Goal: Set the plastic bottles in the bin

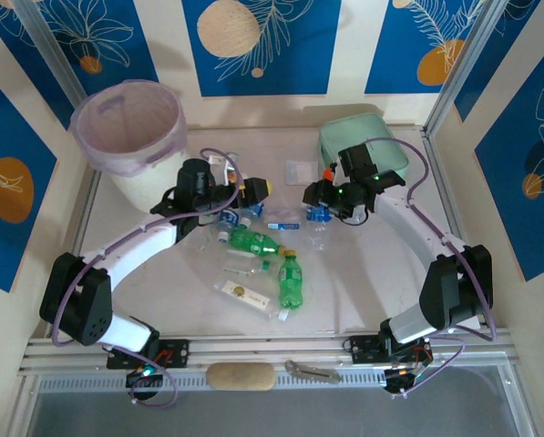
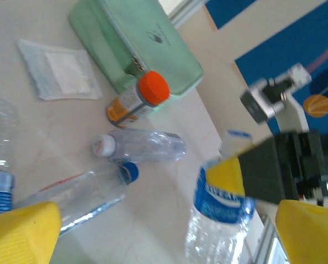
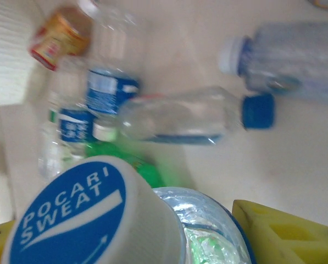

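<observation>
Clear crinkled plastic, blue-labelled: one bottle (image 3: pixel 153 225) sits clamped in the right claw (image 1: pixel 320 203). Left claw (image 2: pixel 164 236) gapes empty. Green bottles (image 1: pixel 253 241) lie on the counter (image 1: pixel 363 273); the round lilac-lined bin (image 1: pixel 146 187) stands far-left.

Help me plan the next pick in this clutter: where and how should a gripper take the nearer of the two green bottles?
Probably across the mid-body of the nearer green bottle, from straight above, closing left-right: it lies flat, lengthwise near-to-far, yellow cap pointing away, with bare table on its right.

light: bright, even | shadows: soft | wrist views: blurred, near objects unfocused
</observation>
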